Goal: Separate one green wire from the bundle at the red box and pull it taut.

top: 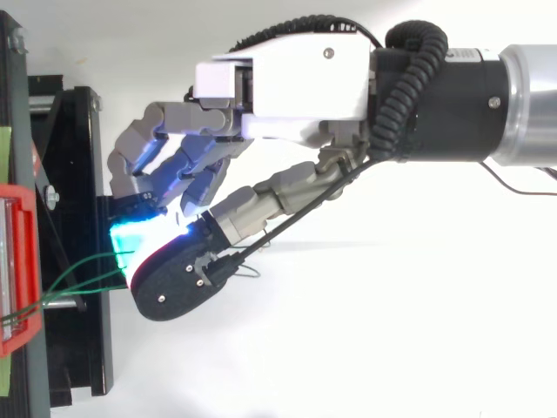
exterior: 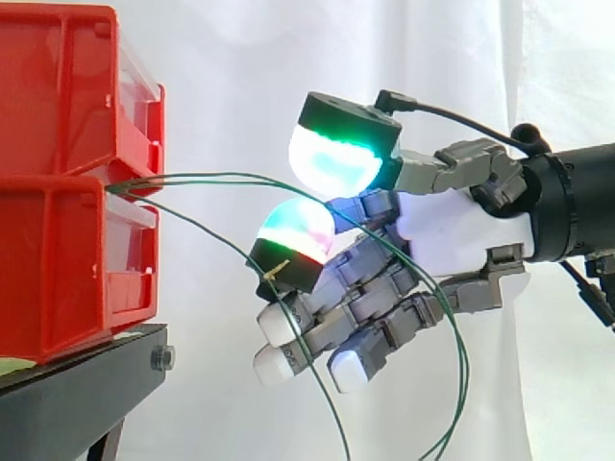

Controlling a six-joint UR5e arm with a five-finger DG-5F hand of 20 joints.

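Green wires (top: 87,266) leave the gap between the two stacked red bins (exterior: 58,96), which sit on the black stand (exterior: 77,384). From the side I see the upper wire (exterior: 231,176) arc right, pass between the hand's two glowing pads (exterior: 332,158) and cross the other fingers (exterior: 384,298), then droop in a slack loop below the wrist. The lower wire (exterior: 202,233) slants down across the lower pad and fingertips and off the bottom edge. The hand hovers right of the bins, well clear of them, and is loosely open. Its glowing pads are apart, with the upper wire running through the gap, and I see no pinch on it. The remaining fingers are relaxed in a half curl.
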